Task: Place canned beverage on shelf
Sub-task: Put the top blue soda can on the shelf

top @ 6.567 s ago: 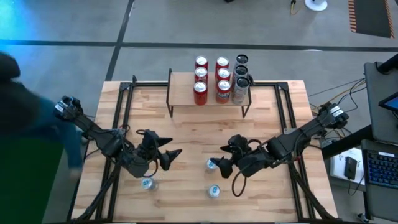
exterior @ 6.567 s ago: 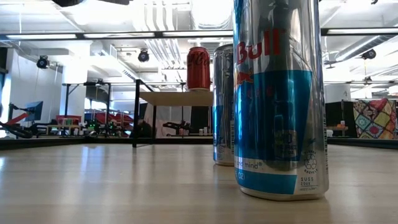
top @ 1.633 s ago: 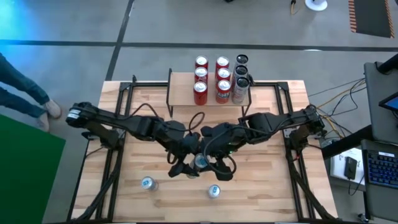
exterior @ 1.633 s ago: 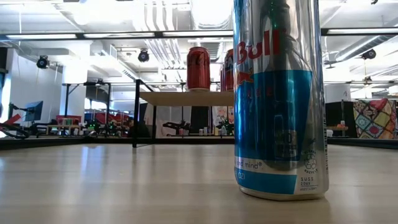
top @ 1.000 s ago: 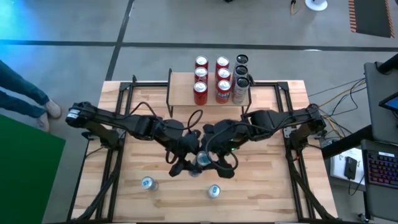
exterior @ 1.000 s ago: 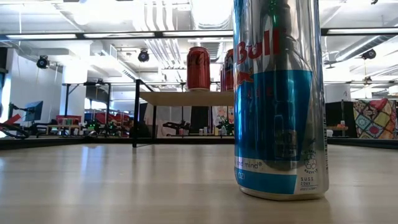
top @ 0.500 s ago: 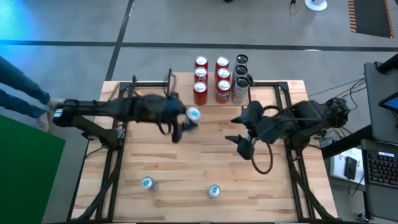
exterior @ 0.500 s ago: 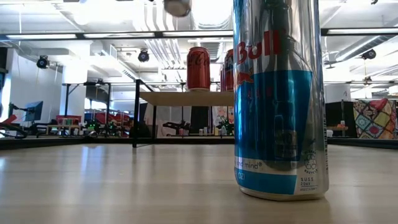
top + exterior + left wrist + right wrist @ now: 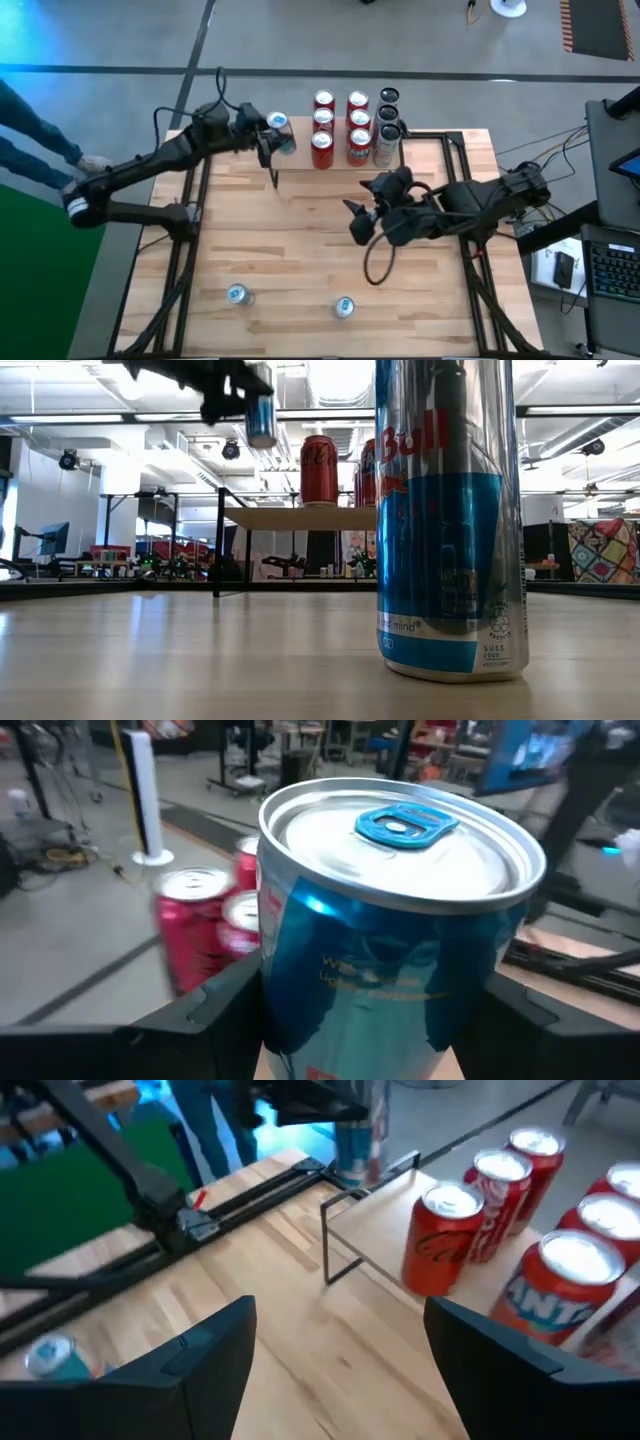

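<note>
A blue and silver canned beverage [image 9: 281, 134] hangs upright above the left end of the shelf [image 9: 300, 160], with my left gripper [image 9: 272, 140] shut on it. It also shows in the low view as a can [image 9: 261, 405] higher than the shelf's plank [image 9: 300, 517]. Several red and dark cans [image 9: 357, 122] stand on the shelf's middle and right. My right gripper [image 9: 358, 216] is open with nothing between its fingers, above the table to the right of its middle. My left gripper pinches the can's side wall [image 9: 290, 990] between its two fingers [image 9: 215, 1010], one on each side, below the top rim. The fingers come about level from the table's left. The can stands upright in the hold, tab up, lifted clear of shelf and table.
Two more blue cans [image 9: 237, 294] [image 9: 344, 306] stand near the table's front edge; one fills the low view as a big can [image 9: 450, 520]. Black frame rails [image 9: 190, 200] run along both table sides. A person's legs [image 9: 40, 110] show off the table's left.
My left gripper has carried the can from the table's middle toward the far edge and left, to above the shelf's left end, the can staying upright. My right gripper has drawn away from the can toward the far edge and turned.
</note>
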Available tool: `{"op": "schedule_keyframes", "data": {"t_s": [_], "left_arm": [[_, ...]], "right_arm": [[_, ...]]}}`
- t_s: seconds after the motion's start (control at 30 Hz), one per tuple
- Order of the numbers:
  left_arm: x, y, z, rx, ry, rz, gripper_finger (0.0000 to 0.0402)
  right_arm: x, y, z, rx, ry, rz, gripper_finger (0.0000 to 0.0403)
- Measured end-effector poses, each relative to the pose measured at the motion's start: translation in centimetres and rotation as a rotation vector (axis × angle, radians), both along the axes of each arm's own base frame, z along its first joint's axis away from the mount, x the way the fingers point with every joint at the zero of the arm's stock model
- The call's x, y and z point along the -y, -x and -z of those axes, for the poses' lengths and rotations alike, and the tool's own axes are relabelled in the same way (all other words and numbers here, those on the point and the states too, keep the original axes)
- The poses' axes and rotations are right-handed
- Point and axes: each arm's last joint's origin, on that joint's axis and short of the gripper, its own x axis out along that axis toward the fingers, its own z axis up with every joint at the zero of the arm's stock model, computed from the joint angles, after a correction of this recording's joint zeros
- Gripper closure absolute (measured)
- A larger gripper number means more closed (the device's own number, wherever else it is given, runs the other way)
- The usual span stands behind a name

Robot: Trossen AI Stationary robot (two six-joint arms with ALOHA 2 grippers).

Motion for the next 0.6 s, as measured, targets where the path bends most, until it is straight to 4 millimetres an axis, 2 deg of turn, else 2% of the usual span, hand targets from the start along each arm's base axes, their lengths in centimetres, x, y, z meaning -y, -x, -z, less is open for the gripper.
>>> {"op": "schedule_keyframes", "data": {"t_s": [0.13, 0.37, 0.6], "left_arm": [[-3.8, 0.5, 2.7, -0.005, -0.042, -0.037, 0.0164], [-9.7, -0.1, 5.3, -0.056, -0.044, 0.000, 0.0164], [-13.6, -1.9, 7.6, -0.087, 0.025, 0.030, 0.0167]], "right_arm": [[0.5, -0.8, 1.1, 0.049, -0.071, 0.053, 0.0125], [0.9, -1.0, 2.4, 0.142, -0.125, 0.230, 0.0138], [0.7, -1.0, 2.5, 0.176, -0.169, 0.255, 0.0159]]}}
